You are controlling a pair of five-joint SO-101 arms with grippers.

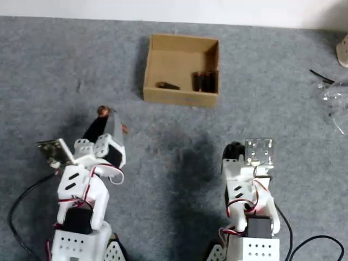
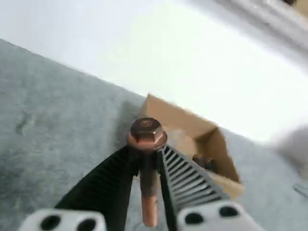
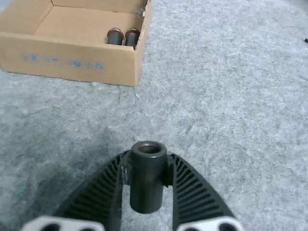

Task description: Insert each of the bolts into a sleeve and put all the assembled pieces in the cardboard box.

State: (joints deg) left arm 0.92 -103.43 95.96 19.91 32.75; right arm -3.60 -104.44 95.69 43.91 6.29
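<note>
Copper-coloured hex-head metal bolt (image 2: 147,137) is clamped just below its head by the left gripper (image 2: 147,155), above grey carpet (image 1: 179,147). The right gripper (image 3: 147,166) clasps a dark cylindrical metal sleeve (image 3: 147,187), bore upward. A brown cardboard box (image 1: 182,98) stands beyond. Both parts look rigid, smooth and weighty, best held mid-body.

The bolt (image 2: 147,137) in my left gripper (image 2: 147,153) is copper-toned metal, smooth, with a dull sheen on its hex head. My fingers (image 2: 187,178) are black plastic, matt and ribbed. The sleeve (image 3: 148,178) pinched in my right gripper (image 3: 147,161) is dark metal, smooth and matt. The cardboard box (image 1: 182,97), upper middle of the high view, is plain brown paperboard, matt. The table cover (image 1: 163,163) is grey cloth with a rough, felt-like nap. My arm shells (image 1: 76,179) are white plastic, slightly glossy.
</note>
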